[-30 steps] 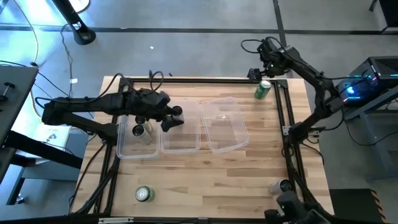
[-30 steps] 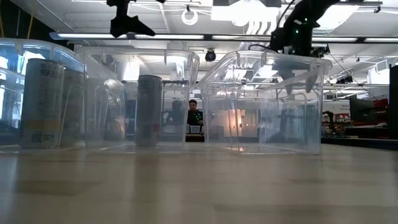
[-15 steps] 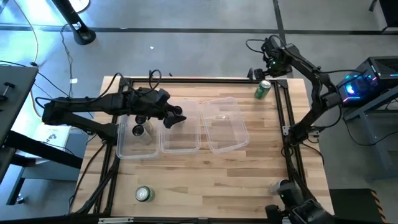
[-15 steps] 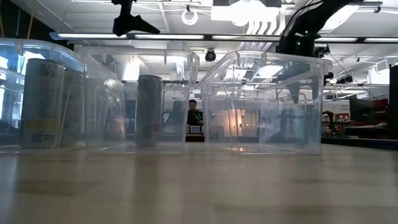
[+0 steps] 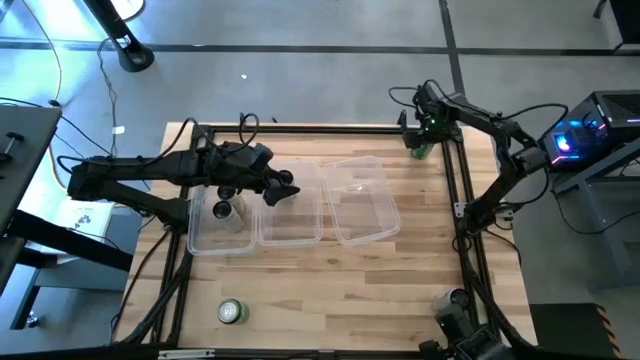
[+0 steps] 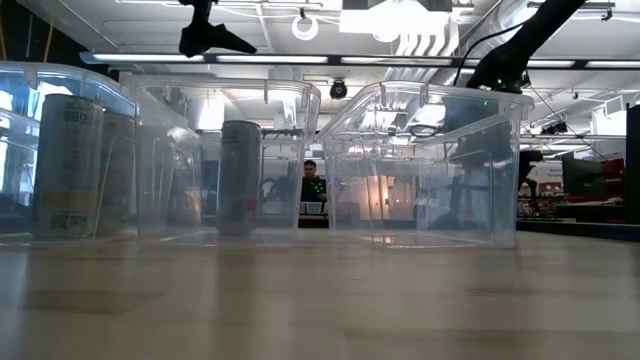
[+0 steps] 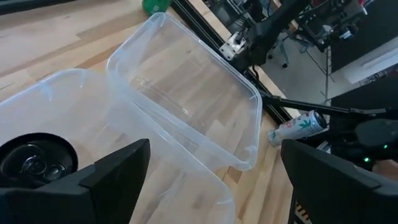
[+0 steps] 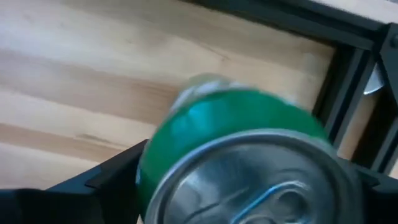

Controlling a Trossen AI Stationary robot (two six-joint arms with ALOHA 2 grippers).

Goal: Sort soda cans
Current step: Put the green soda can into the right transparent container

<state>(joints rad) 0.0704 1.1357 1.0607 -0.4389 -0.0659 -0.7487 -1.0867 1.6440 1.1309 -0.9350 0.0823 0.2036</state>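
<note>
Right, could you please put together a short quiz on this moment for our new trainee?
1. True or false: the right gripper hangs over the middle tub.
2. What colour is the can between the right gripper's open fingers? A black, B green, C silver-white.
3. Fill in: ___ clear tubs stand side by side on the table.

Key:
1. False. It is at the table's far right corner, and it is the left gripper that waits, open, above the tubs.
2. B.
3. Three.
</note>
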